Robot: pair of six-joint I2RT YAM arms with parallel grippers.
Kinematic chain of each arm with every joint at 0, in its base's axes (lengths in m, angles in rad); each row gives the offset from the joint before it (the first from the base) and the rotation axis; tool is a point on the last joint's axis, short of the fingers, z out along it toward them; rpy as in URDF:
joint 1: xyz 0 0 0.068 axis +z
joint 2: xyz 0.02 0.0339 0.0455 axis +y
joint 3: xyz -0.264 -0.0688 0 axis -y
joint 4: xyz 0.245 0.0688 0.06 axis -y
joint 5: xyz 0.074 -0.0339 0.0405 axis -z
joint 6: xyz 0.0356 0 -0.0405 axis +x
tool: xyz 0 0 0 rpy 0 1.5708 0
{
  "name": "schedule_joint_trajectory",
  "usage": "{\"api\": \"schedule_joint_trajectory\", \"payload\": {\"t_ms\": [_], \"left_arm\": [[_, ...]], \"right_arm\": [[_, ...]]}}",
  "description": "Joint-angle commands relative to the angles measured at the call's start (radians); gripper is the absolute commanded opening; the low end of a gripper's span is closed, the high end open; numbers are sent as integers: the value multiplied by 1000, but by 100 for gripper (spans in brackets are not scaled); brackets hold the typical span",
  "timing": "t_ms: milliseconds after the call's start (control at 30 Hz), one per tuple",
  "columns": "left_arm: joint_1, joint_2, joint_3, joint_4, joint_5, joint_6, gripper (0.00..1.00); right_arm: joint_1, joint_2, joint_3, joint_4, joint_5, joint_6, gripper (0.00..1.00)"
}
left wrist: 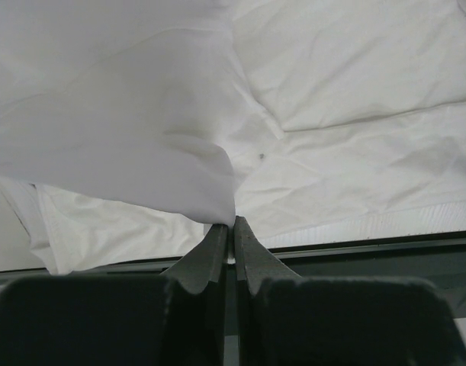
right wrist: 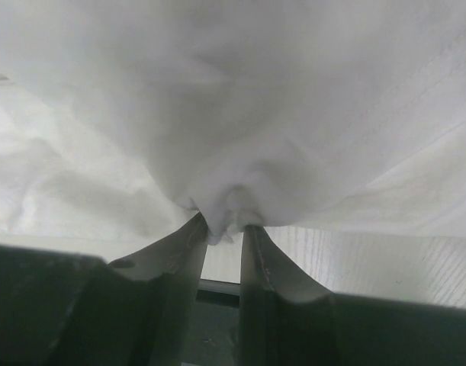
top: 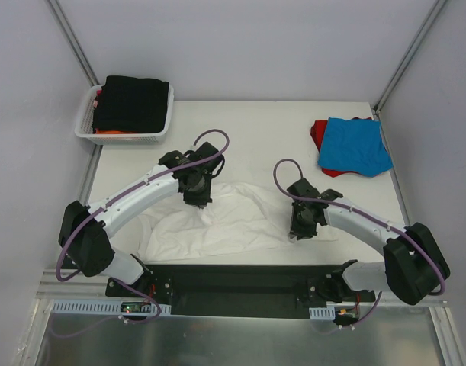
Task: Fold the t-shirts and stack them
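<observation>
Closed tight at the left gripper (left wrist: pixel 233 223), with a thin fold of the white shirt (top: pixel 233 225) pinched between the tips and lifted a little off the table (top: pixel 255 130). Nearly closed at the right gripper (right wrist: pixel 226 225), with a small gap between the tips, filled by a thick bunch of the same cloth; not yet held there. Hanging from the left grip in a loose drape, with the rest flat and wrinkled below.

Spread across the near part of the table, between the two arms, long axis from left to right. From the left jaws, mostly toward the near edge and to the left. From the right jaws, mostly to the left, with only a small tail on the right.

Probably a fold next, so best to carry both points together once the right one is held too, across the long axis, without pulling them apart.

Farther out, at the far right corner, a blue shirt (top: pixel 355 146) lying on a red shirt (top: pixel 318 133), well apart from both arms. At the far left, on the table, a basket (top: pixel 84 126) with a black shirt (top: pixel 133 99) on top of an orange shirt (top: pixel 114 132).
</observation>
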Motion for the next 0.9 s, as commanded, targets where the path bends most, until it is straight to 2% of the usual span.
{"api": "schedule_joint_trajectory", "payload": {"t_ms": [0,800,867], "left_arm": [[9,3,31,-23,11,0,0],[9,-8,18,-20,17,-26,0],[9,-8,17,-21,17,-24,0]], "right_arm": [[8,-6,53,-27,11,-2,28],[9,-33,84,-87,54,-29,28],[9,-27,82,-83,52,-31,22]]}}
